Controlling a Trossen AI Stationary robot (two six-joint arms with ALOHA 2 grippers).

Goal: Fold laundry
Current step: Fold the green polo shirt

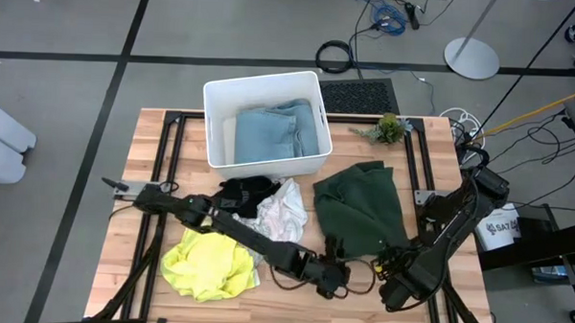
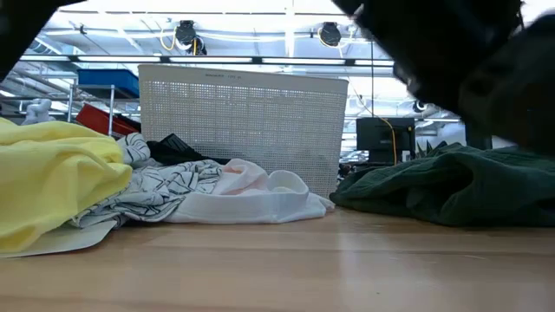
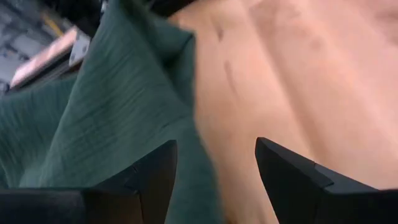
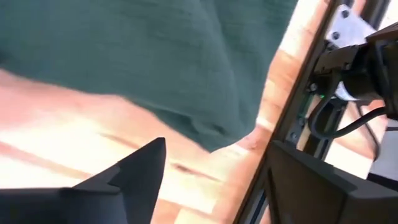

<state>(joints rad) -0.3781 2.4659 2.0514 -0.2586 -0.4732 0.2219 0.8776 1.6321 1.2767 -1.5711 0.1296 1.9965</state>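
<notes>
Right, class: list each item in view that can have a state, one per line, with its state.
Dark green cloth garment: rumpled, unfolded, on the table.
Light blue cloth garment: folded, inside white plastic bin.
Bright yellow cloth garment: crumpled.
White grey-patterned cloth garment: crumpled.
Black cloth garment: bunched.
Left gripper: open, empty.
Right gripper: open, empty.

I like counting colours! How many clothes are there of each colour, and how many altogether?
Light blue, in the white bin: 1
Dark green: 1
Bright yellow: 1
White with grey pattern: 1
Black: 1
Total: 5 clothes
</notes>
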